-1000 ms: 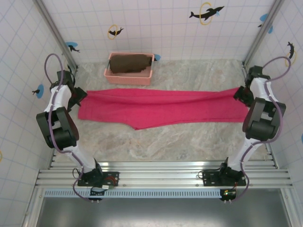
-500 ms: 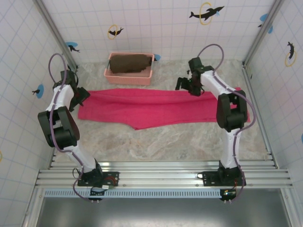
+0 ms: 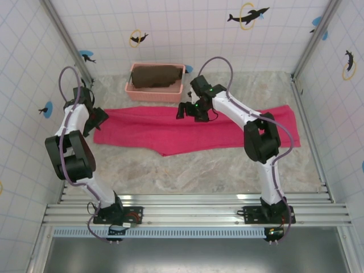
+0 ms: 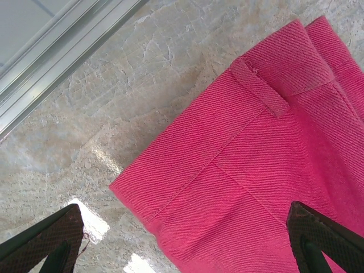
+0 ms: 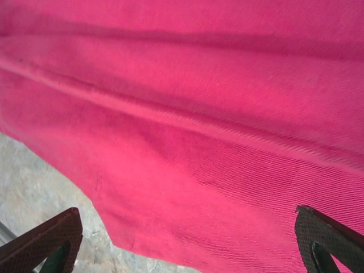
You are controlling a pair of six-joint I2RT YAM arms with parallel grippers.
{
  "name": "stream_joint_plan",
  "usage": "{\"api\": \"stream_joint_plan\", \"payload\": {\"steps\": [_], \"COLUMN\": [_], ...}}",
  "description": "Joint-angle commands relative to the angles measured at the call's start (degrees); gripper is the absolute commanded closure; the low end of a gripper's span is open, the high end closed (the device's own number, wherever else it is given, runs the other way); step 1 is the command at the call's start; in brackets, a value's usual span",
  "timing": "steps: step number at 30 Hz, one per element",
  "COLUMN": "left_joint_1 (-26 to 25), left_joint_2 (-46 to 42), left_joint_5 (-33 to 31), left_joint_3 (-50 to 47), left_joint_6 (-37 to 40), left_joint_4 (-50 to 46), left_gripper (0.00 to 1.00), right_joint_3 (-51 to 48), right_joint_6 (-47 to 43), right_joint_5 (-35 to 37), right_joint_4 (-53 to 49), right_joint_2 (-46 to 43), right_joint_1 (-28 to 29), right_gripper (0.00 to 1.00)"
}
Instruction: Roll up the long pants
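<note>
The long pants [image 3: 193, 131] lie flat on the table [image 3: 199, 170], not rolled yet.

On the left, the left gripper [image 3: 94, 118] hangs wide open over the waist end of the pants and holds nothing. A belt loop [image 4: 259, 88] sits just in front of it. The pants stretch across the table, in front of the pink basket [image 3: 129, 90]. Over their middle, near the far edge, the right gripper [image 3: 189, 111] is wide open and empty too. To roll well, I think both grippers should pinch one end at its two corners. Then they should turn it over evenly, so the roll comes out tight and straight.
</note>
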Motion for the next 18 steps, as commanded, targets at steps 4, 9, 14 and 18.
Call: {"api": "stream_joint_plan", "payload": {"steps": [4, 9, 14, 18], "left_joint_1": [0.0, 0.0, 0.0, 0.0], "left_joint_2": [-1.7, -1.3, -0.6, 0.0], "left_joint_5": [-1.2, -1.2, -0.9, -0.9], "left_joint_3": [0.4, 2.8, 3.0, 3.7], "left_joint_6": [2.6, 3.0, 3.0, 3.5], "left_joint_4": [-3.0, -3.3, -3.2, -3.2], "left_gripper": [0.06, 0.06, 0.06, 0.06], "right_joint_3": [-1.7, -0.7, 1.9, 7.6], "right_joint_6": [1.8, 2.0, 1.7, 0.8], "right_joint_5": [-1.9, -2.1, -1.8, -1.2], "right_joint_4": [0.9, 1.5, 1.4, 0.1], "right_joint_2": [4.0, 6.1, 9.2, 13.1], "right_joint_1": [1.6, 1.9, 1.8, 1.6], "right_gripper": [0.01, 0.01, 0.01, 0.01]}}
